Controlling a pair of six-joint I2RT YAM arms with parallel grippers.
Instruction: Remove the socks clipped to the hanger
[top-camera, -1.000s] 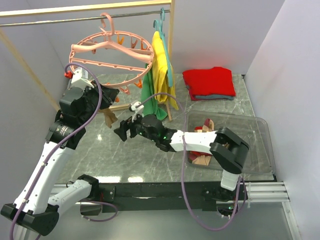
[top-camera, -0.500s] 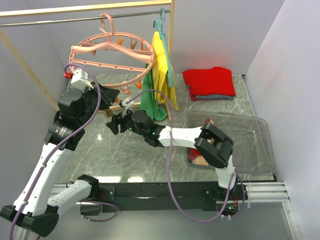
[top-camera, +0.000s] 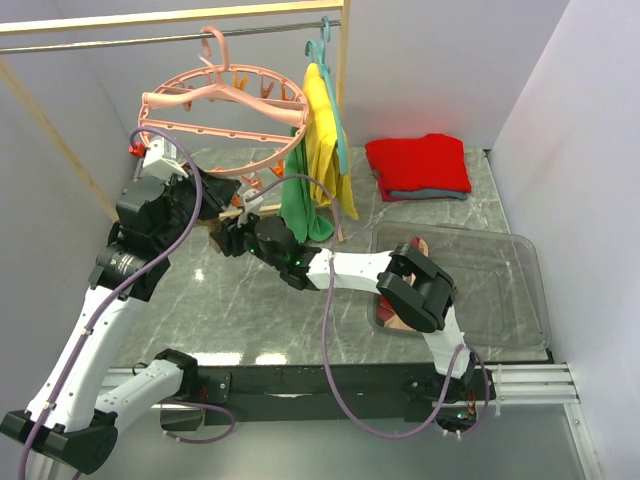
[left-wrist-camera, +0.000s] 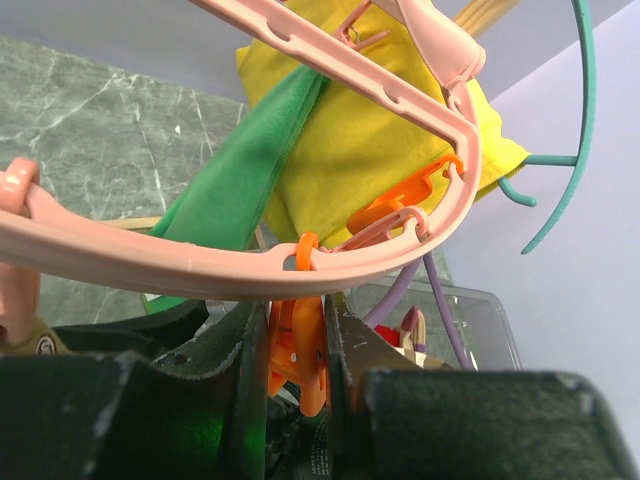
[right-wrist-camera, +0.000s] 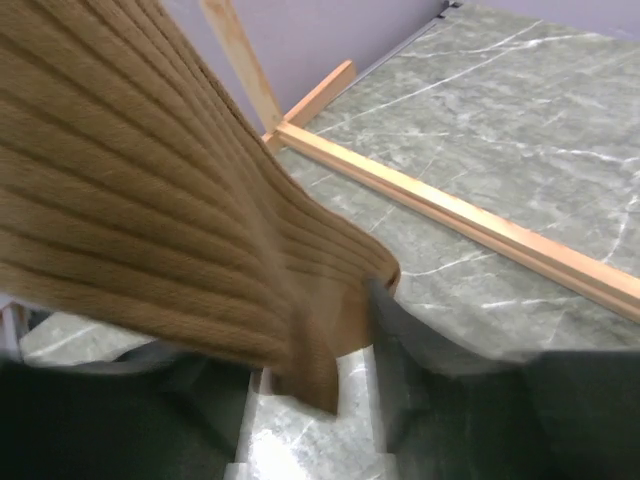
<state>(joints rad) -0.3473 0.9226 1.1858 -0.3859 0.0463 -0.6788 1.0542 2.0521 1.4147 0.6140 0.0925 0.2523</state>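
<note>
The nearest risk is judged to lie at the right pincer (right-wrist-camera: 320, 375). Its dark fingers are seen on either side of the lower edge of a brown sock (right-wrist-camera: 150, 200), but whether the fabric is actually pinched cannot be told. If a pull is made before the knit is gripped, the sock may be slid out and dropped onto the tabletop (top-camera: 290, 300). If it is pulled while the clip is not fully pressed, the knit may be stretched or snagged. Just above, the left pincer (left-wrist-camera: 296, 322) is clenched on an orange clip (left-wrist-camera: 305, 378) that dangles from the hanger (left-wrist-camera: 180, 262). A slip off that small, smooth plastic would let the clip snap back. The ring could also be dragged sideways or tipped off the rail, since it is hung only by its hook.

As to materials, the tabletop is polished grey-green marble with pale veins, and a clear rigid bin (top-camera: 525, 262) at the right is seen to hold other socks (top-camera: 405, 318). The held sock is soft, thick and closely ribbed. The hanger is a round salmon-pink ring of thin moulded plastic with notched crossbars. Beyond it, limp yellow cloth (top-camera: 322, 120) and green cloth (top-camera: 298, 205) are draped from a thin teal hanger (left-wrist-camera: 572, 150). Farthest back, a red garment (top-camera: 418, 165) lies folded flat.
</note>
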